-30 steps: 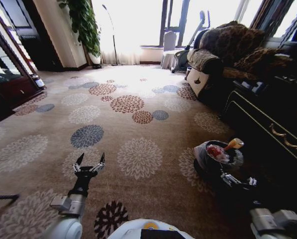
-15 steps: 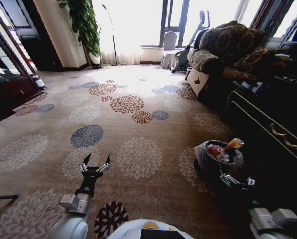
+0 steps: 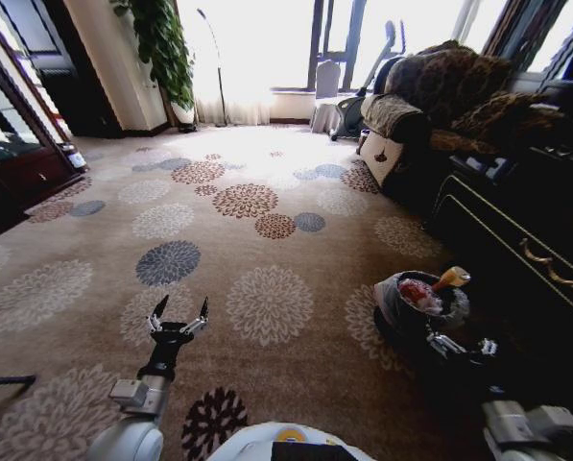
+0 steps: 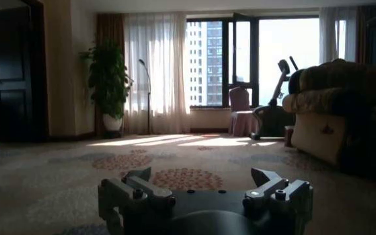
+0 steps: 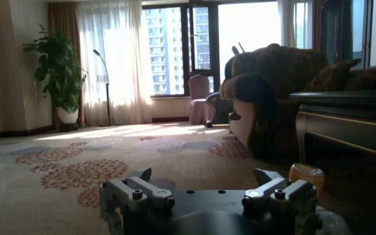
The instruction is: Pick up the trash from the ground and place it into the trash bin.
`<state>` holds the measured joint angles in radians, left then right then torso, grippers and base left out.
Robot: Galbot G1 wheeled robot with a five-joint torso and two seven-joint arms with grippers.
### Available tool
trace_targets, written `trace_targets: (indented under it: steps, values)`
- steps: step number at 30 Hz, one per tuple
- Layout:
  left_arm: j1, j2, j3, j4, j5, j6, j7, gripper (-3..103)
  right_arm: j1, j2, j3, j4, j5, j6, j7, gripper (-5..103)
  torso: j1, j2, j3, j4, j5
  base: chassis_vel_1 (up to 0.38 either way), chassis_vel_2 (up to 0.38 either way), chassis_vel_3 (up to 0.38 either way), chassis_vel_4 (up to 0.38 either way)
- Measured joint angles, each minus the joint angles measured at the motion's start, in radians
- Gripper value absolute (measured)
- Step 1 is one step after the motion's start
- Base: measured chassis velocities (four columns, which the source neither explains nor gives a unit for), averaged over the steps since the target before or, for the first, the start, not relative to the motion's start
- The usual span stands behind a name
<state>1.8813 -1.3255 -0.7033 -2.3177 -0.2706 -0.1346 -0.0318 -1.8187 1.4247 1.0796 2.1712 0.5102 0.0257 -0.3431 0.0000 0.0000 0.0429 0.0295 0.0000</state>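
While the bin [image 3: 420,307] stands on the carpet [image 3: 267,240] at the right, beside a dark cabinet [image 3: 516,240], red-and-white trash [image 3: 416,291] is seen inside its pale liner and an orange-topped piece [image 3: 452,279] pokes up at its far rim. The left gripper [image 3: 179,313] is held low over the carpet, fingers spread and empty. The right gripper [image 3: 459,346] is held just near the bin, fingers likewise spread, nothing pinched.
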Motion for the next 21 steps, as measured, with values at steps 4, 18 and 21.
trace_targets:
  steps: [4, 18, 21]
  values:
    - [0.004, 0.003, 0.005, -0.008, -0.021, 0.011, 0.003, 100, -0.005, 0.001, 0.002, 0.003, -0.008, 0.002, -0.001, 100, 0.000, 0.000, 0.000, 0.0000, 0.0000, 0.000, 0.000, 0.000, 0.000]
    - [0.000, 0.006, 0.019, -0.021, -0.025, 0.037, 0.002, 100, -0.008, 0.000, 0.008, 0.010, -0.007, -0.013, 0.000, 100, 0.000, 0.000, 0.000, 0.0000, 0.0000, 0.000, 0.000, 0.000, 0.000]
    - [0.000, 0.006, 0.020, -0.021, -0.025, 0.037, 0.002, 100, -0.009, 0.000, 0.008, 0.010, -0.007, -0.013, 0.000, 100, 0.000, 0.000, 0.000, 0.0000, 0.0000, 0.000, 0.000, 0.000, 0.000]
